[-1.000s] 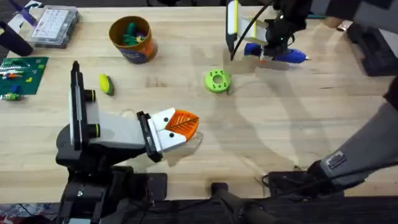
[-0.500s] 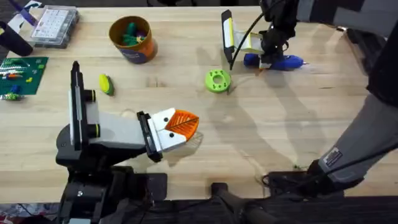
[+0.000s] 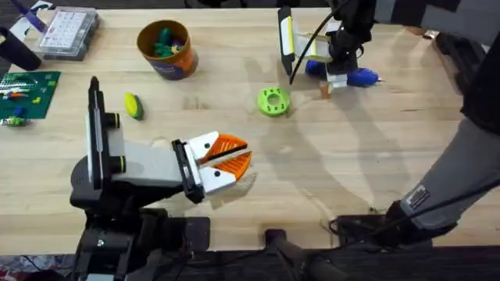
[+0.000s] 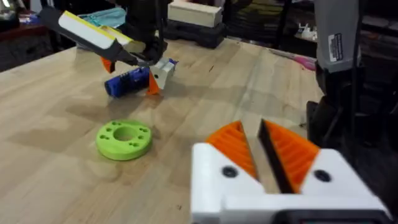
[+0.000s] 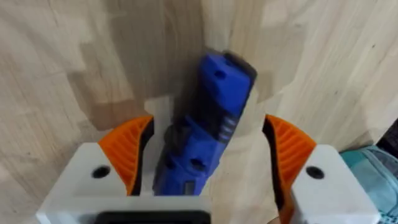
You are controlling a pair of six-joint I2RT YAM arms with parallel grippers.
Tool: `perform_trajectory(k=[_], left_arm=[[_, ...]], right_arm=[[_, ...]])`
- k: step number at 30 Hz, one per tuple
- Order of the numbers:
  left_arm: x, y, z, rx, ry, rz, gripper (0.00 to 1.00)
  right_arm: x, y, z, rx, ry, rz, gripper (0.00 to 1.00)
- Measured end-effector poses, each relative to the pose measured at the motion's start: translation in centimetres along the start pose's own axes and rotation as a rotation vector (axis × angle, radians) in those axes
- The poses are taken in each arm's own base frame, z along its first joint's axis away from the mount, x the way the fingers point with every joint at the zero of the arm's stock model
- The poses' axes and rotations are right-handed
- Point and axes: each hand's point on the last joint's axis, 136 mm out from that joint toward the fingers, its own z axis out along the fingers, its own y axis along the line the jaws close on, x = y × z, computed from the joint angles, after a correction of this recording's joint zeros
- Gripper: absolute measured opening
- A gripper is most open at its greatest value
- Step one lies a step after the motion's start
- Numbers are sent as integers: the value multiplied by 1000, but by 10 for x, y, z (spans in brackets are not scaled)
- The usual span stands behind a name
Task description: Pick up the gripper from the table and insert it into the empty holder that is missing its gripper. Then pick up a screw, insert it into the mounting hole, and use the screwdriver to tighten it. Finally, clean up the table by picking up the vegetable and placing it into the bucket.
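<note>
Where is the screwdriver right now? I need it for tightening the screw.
In the overhead view the screwdriver lies at the table's far right, between the right gripper's open fingers, just beyond the lime-green ring.

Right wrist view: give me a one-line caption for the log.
Right gripper open, orange pads straddling the blue screwdriver lying on the wooden table.

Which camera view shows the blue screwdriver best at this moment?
The right wrist view: the screwdriver lies close, between the open right gripper's orange pads. In the overhead view it is small and partly hidden under the arm. The left wrist view shows it far off, behind the green ring.
</note>
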Motion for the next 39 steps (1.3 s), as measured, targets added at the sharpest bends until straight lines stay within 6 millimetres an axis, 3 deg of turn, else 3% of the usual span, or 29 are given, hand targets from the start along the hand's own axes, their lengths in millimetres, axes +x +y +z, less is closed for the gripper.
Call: perform_trajectory(k=[2, 6, 7, 15, 21, 27, 33, 37, 39], left_arm=[[0, 0, 0, -2, 0, 5, 361], [0, 0, 0, -1, 0, 2, 943], [0, 0, 0, -1, 0, 3, 973], [-1, 2, 0, -11, -2, 5, 986], [-28, 8, -1, -53, -83, 17, 986], [-33, 22, -4, -151, -76, -71, 986], [-68, 30, -12, -265, -36, -56, 986], [-81, 43, -15, -337, 42, -79, 986], [-84, 52, -15, -367, 98, -115, 986]], right_arm=[[-1, 0, -1, 2, 7, 0, 995], [-8, 1, -13, 20, 10, -6, 995], [-11, -1, -20, 37, 6, 0, 995], [-31, -21, -109, 236, -93, 146, 995], [-37, -24, -168, 349, -181, 260, 996], [-61, -21, -239, 496, -330, 294, 996], [-81, -7, -319, 602, -570, 445, 996], [-88, 13, -352, 574, -710, 596, 995], [-84, 25, -356, 525, -737, 699, 996]])
